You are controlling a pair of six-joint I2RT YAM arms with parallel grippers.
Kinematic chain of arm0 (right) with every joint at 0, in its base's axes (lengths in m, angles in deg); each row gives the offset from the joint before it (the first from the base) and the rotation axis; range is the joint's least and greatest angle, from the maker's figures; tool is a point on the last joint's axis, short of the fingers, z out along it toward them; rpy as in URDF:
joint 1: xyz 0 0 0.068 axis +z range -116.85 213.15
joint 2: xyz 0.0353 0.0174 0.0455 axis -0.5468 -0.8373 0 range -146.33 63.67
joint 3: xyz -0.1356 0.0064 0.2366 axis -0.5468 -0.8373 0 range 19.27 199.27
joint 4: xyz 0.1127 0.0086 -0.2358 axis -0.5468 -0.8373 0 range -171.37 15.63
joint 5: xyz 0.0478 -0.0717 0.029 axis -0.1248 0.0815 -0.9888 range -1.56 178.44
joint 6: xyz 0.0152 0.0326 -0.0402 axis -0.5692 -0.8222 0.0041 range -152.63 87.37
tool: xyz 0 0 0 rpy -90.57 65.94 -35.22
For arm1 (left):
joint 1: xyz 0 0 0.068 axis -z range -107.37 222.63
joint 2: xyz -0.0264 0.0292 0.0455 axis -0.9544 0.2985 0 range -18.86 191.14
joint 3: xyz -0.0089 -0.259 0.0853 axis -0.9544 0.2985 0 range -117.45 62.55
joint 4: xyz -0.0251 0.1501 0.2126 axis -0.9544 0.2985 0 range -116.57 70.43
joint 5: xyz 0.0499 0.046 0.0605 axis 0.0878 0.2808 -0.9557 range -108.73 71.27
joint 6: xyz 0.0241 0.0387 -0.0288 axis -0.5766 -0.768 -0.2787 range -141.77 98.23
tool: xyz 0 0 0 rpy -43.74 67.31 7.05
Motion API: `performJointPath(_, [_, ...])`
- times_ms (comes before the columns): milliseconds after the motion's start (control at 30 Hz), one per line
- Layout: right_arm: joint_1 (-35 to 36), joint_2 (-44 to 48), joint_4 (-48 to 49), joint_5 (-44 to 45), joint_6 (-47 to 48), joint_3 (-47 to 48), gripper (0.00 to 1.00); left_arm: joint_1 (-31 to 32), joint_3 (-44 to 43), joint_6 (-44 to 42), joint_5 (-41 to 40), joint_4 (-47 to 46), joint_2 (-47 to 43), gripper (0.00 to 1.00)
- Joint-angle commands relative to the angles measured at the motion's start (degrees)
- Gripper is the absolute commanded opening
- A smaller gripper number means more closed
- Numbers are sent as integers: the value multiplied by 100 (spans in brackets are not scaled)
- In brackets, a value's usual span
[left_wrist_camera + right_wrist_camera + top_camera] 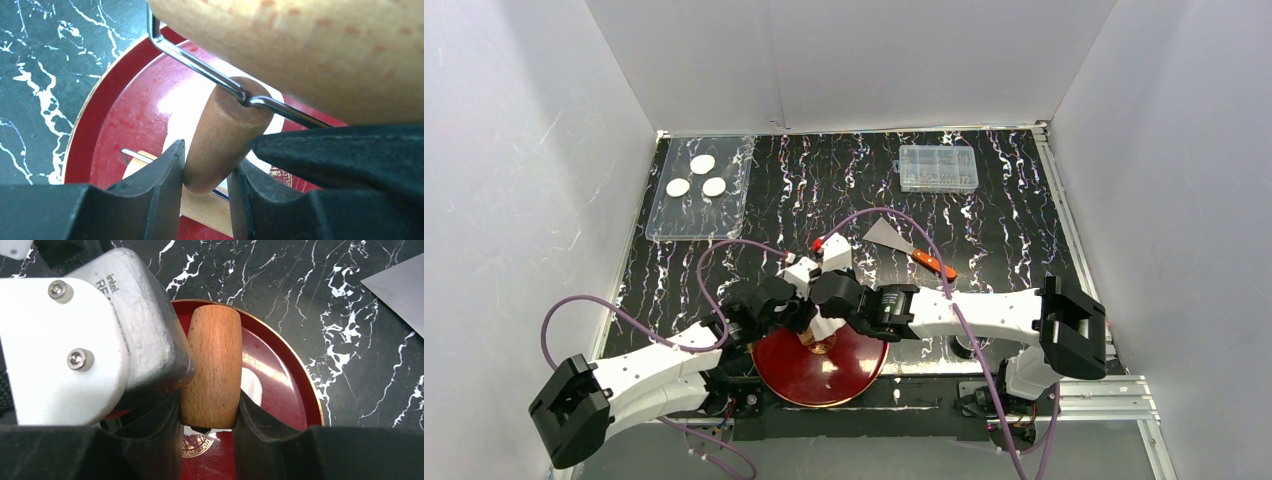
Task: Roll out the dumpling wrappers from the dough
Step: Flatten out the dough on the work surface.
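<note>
A wooden roller (225, 130) with a wire frame is held over the red plate (864, 372). My left gripper (209, 160) is shut on one of its wooden cylinders; a larger cylinder (310, 45) lies above. My right gripper (208, 400) is shut on a wooden cylinder (212, 365) of the same roller. In the top view the left gripper (796, 315) and the right gripper (829, 305) meet over the plate's far edge. The white dough (251, 386) lies on the plate under the roller, mostly hidden. Three dumpling wrappers (702, 163) lie in a clear tray (669, 225) at the far left.
A clear plastic box (938, 168) stands at the back right. A grey scraper blade (887, 234) with an orange handle (934, 264) lies just beyond the right arm. White walls enclose the black marbled table.
</note>
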Motion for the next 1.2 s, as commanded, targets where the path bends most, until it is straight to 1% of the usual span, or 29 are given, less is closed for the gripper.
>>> performJointPath(0, [759,-257,295,-2051,554,152,1,-172,-261,569,-812,429,47,0])
performJointPath(33, [757,-169,311,-1989,620,148,1,-171,-296,387,-837,401,13,0])
performJointPath(67, [735,-69,326,-1905,686,160,1,-171,-303,155,-822,149,-40,0])
performJointPath(133, [696,105,261,-1770,807,230,1,-171,-255,-358,-571,-276,-164,0])
performJointPath(233, [640,335,105,-1523,885,264,1,-166,-106,-857,-57,-976,-200,0])
performJointPath(367, [592,508,-51,-1294,874,168,1,-171,-141,-1040,363,-1588,331,0])
performJointPath(500, [591,496,-85,-1327,794,91,1,-162,-104,-1111,676,-2388,931,0])
performJointPath(633, [591,346,-115,-1410,649,41,1,-163,-124,-1154,731,-2808,1341,0])
performJointPath(733, [587,230,-50,-1510,502,-45,1,-165,-64,-1107,687,-2643,1341,0])
performJointPath(1033, [656,15,387,-2030,109,-346,1,-168,122,-396,-311,-989,632,0])
performJointPath(1100, [706,-99,346,-2108,115,-260,1,-216,147,-257,-366,-847,495,0])
performJointPath(1167, [727,-187,331,-2148,114,-202,1,-363,193,-178,-326,-893,454,0])
